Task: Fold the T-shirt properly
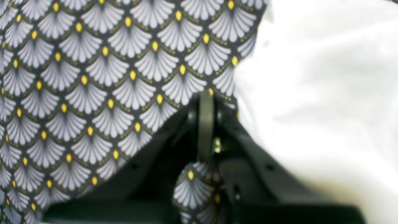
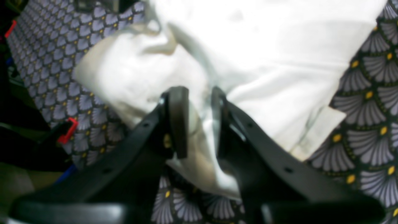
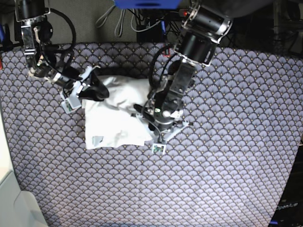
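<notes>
The white T-shirt (image 3: 116,120) lies as a rumpled, roughly folded bundle on the fan-patterned tablecloth (image 3: 213,165), left of centre. My right gripper (image 3: 97,87) is at its far left corner. In the right wrist view a raised fold of the T-shirt (image 2: 264,62) runs between the two black fingers of the right gripper (image 2: 200,105), which are part open around it. My left gripper (image 3: 150,111) is at the shirt's right edge. In the left wrist view the left gripper (image 1: 205,101) is shut, tips a little above the tablecloth (image 1: 93,93), with the T-shirt (image 1: 311,93) just to its right and nothing between the fingers.
The patterned cloth covers the whole table. A red clip (image 2: 67,130) holds the cloth at the table's edge near my right arm. Cables hang at the back (image 3: 123,21). A white surface (image 3: 12,198) borders the table's near left corner.
</notes>
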You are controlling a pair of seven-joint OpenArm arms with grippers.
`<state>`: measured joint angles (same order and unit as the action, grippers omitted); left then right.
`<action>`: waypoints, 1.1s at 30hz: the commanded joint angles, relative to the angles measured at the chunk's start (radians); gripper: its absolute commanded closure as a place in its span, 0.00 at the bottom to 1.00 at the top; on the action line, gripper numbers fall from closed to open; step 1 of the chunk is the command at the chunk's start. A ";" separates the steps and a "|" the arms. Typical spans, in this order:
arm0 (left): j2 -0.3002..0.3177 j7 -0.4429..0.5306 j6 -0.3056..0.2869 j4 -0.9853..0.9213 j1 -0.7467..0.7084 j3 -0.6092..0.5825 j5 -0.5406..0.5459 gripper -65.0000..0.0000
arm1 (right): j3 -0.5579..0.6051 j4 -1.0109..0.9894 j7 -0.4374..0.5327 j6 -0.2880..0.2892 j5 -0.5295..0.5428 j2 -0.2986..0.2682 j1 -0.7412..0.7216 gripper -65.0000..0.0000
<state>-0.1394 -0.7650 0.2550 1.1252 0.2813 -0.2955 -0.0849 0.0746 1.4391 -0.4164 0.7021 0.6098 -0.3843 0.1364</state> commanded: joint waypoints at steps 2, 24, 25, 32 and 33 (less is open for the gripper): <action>-0.013 0.020 0.002 0.011 0.034 0.000 -0.008 0.99 | -0.006 -0.007 -0.019 -0.004 -0.015 -0.011 0.010 0.82; 0.063 -0.167 0.007 0.508 -0.037 0.157 -0.016 0.99 | 0.031 0.328 -0.028 -0.004 -0.014 0.014 0.075 0.82; 0.079 -0.193 0.007 0.543 -0.055 0.189 -0.016 0.99 | 0.047 0.323 -0.028 -0.004 -0.014 0.017 0.075 0.82; 0.248 -0.253 0.000 0.780 -0.268 0.376 -0.011 0.99 | 0.120 0.173 -0.017 -0.004 -0.015 0.072 0.036 0.82; 0.269 -0.253 -0.001 0.797 -0.304 0.407 -0.011 0.99 | 0.120 0.153 -0.017 -0.004 -0.015 0.078 0.030 0.82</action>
<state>0.1261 -1.0412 0.2562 1.8992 -0.0372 0.1078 -0.0879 0.1989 1.5711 -0.4679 0.6876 0.5682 -0.3065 0.1848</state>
